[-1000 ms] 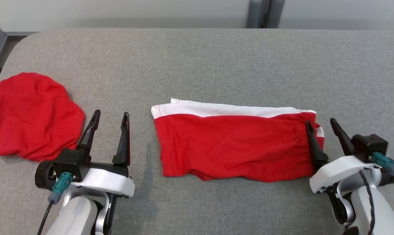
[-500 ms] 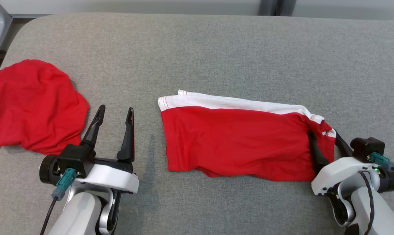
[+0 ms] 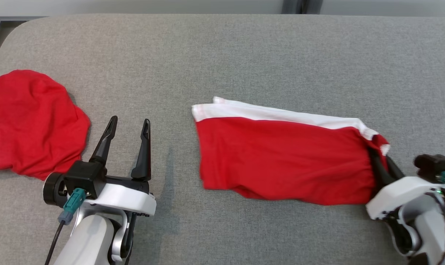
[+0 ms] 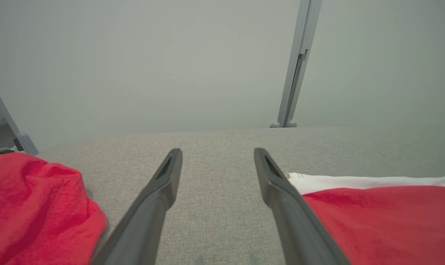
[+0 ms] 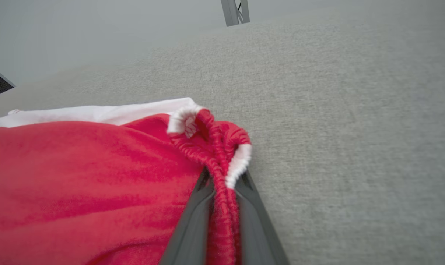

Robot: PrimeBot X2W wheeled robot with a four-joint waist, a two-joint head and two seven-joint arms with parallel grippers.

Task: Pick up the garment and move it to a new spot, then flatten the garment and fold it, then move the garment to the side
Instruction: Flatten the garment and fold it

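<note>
The garment (image 3: 285, 162) is a folded pair of red shorts with a white band along its far edge, lying on the grey table; it also fills the lower left of the right wrist view (image 5: 90, 184) and shows at the right of the left wrist view (image 4: 384, 217). My right gripper (image 3: 382, 163) is shut on its bunched elastic waistband at the right end, the red fabric pinched between the two dark fingers (image 5: 193, 221). My left gripper (image 3: 128, 125) hovers open over bare table to the left of the shorts, nothing between its fingers (image 4: 160, 191).
A second crumpled red cloth (image 3: 31, 121) lies at the table's left edge, left of my left gripper, and shows in the left wrist view (image 4: 34, 209). The padded grey table (image 3: 244, 55) stretches bare beyond and to the right of the shorts. A metal post (image 4: 296, 73) stands behind it.
My right gripper has closed on the waistband end of the shorts, and the shorts have slid to the right. The head camera has shifted. The left gripper stays open in place.
</note>
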